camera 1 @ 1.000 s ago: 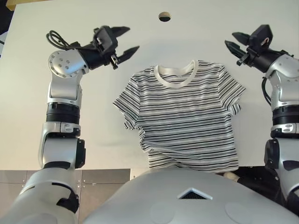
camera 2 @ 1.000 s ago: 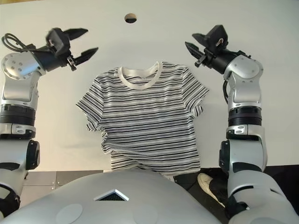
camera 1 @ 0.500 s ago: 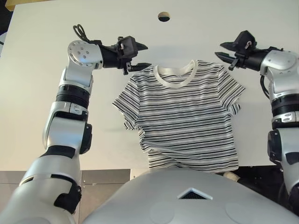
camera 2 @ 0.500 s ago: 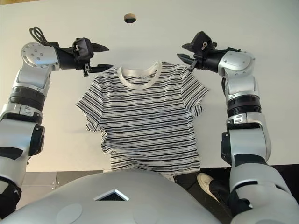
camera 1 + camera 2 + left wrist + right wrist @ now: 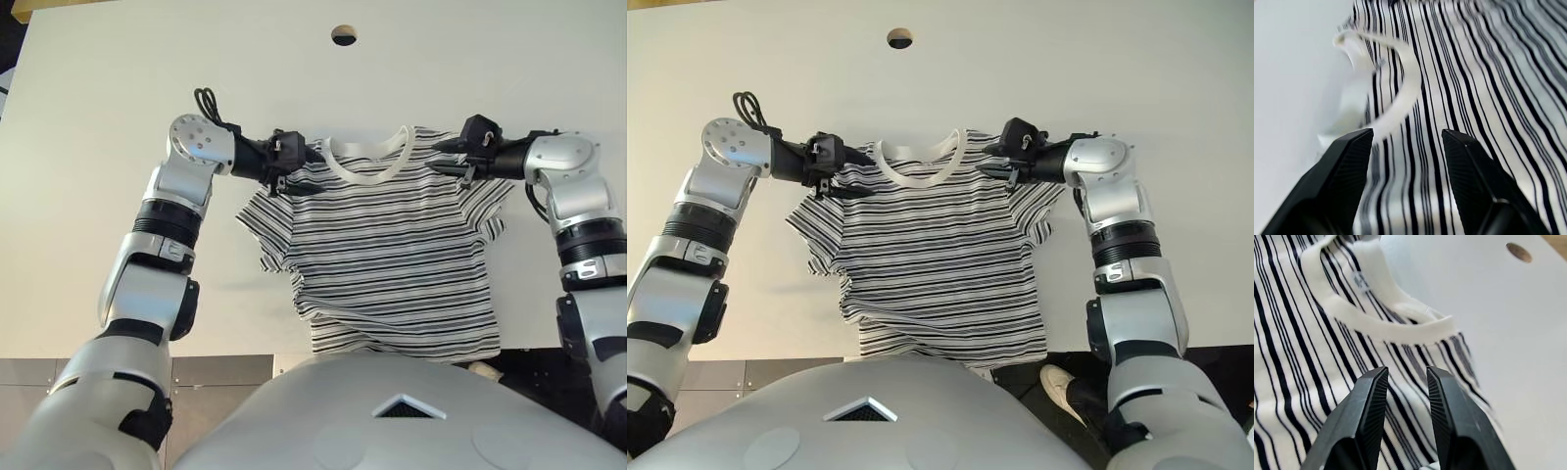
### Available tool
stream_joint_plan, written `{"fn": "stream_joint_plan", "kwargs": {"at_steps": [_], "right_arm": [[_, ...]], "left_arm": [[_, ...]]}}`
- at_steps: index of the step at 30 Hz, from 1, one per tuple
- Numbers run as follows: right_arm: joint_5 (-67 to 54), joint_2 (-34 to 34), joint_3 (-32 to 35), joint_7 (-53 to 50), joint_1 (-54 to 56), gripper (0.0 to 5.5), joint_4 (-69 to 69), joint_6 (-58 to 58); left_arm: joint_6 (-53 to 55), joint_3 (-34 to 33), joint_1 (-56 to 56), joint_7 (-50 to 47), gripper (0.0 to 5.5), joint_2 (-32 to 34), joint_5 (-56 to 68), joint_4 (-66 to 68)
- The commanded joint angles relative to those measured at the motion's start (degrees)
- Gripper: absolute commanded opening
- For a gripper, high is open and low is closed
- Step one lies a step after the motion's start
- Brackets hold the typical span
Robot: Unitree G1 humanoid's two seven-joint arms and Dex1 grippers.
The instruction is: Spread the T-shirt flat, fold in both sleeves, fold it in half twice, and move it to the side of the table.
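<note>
A black-and-white striped T-shirt (image 5: pixel 392 255) with a white collar (image 5: pixel 367 166) lies front up on the white table (image 5: pixel 88 245), collar away from me. Both sleeves lie spread out, and the left side near the hem is wrinkled. My left gripper (image 5: pixel 306 164) is low over the shirt's left shoulder beside the collar. In the left wrist view it (image 5: pixel 1406 132) stands open, with striped fabric showing between the fingers. My right gripper (image 5: pixel 441 159) is over the right shoulder by the collar. In the right wrist view it (image 5: pixel 1406 369) is open by a narrow gap over the stripes.
A round hole (image 5: pixel 344 35) sits in the table behind the shirt. The shirt's hem reaches the table's near edge (image 5: pixel 225 352). Bare white tabletop stretches to the left, right and far side of the shirt.
Both arms have swung inward and down from beside the shirt to its shoulders next to the collar. The fingers of both grippers have stayed as far apart as before.
</note>
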State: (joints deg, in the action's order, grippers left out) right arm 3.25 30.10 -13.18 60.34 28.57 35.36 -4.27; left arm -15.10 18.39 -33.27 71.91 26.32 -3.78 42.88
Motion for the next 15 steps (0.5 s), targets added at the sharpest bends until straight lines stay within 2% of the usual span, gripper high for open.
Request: {"fn": "stream_joint_plan", "kwargs": {"at_steps": [1, 8, 15], "right_arm": [[1.5, 0.2, -1.1, 0.1, 1.5, 1.44, 2.9, 0.0], [3.5, -1.0, -1.8, -1.4, 6.8, 1.44, 13.6, -0.7], [5.5, -3.6, -0.8, -6.9, 17.1, 1.44, 29.6, -1.2]], "left_arm": [[-0.7, 1.3, -3.4, -3.3, 2.61, -1.1, -3.6, 8.1], [-1.8, 2.7, -9.8, -11.2, 2.61, -5.3, -8.0, 22.7], [-1.8, 2.4, -15.2, -17.9, 2.61, -7.7, -10.0, 29.5]]}}
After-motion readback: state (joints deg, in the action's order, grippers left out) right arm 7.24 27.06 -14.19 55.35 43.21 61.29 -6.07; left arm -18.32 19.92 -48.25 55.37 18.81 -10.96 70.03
